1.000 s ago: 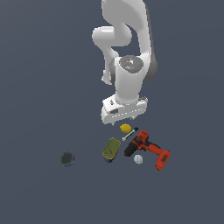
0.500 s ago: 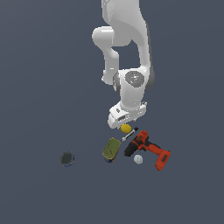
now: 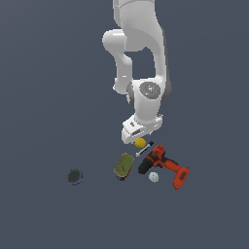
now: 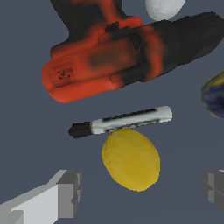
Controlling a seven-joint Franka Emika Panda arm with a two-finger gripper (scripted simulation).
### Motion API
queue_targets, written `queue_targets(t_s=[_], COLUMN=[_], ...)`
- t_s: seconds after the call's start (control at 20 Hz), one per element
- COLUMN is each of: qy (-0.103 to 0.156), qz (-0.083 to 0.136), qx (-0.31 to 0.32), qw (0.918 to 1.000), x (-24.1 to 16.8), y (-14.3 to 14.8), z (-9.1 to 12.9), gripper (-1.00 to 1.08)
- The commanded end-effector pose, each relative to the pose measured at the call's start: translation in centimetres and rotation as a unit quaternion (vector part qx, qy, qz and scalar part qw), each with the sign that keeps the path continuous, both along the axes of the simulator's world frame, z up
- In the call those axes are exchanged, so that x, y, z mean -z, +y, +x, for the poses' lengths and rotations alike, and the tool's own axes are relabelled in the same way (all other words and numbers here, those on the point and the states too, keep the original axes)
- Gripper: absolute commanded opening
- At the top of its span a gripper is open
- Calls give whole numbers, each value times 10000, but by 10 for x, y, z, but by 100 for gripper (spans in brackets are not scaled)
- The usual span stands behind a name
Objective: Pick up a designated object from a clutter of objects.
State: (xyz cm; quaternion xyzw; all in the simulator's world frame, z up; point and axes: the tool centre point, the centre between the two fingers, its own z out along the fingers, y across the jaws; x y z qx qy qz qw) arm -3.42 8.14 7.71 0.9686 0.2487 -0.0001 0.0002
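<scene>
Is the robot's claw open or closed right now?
Open. In the wrist view the gripper has its grey fingers wide apart, the small yellow lemon between them.

Honestly all we've got outside the task stuff is the surface [image 3: 44,97] everything sits on. It's flat, matte and one plain dark slate blue-grey, and it fills the exterior view right out to every border. In the wrist view we see the same surface [image 4: 26,109] close up, same even colour, smooth and unmarked. We can't tell whether it's a table or a floor.
</scene>
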Motion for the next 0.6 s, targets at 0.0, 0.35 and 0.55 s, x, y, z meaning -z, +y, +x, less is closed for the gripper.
queue_targets(t_s=[0.0,0.35,0.55], qy=[3,1,0], qz=[0,2,2], qx=[-3,-16,-18], qw=[10000,10000,10000], x=[5,36,47], y=[0,0,0], z=[0,-2,-1], gripper=[100,100,100])
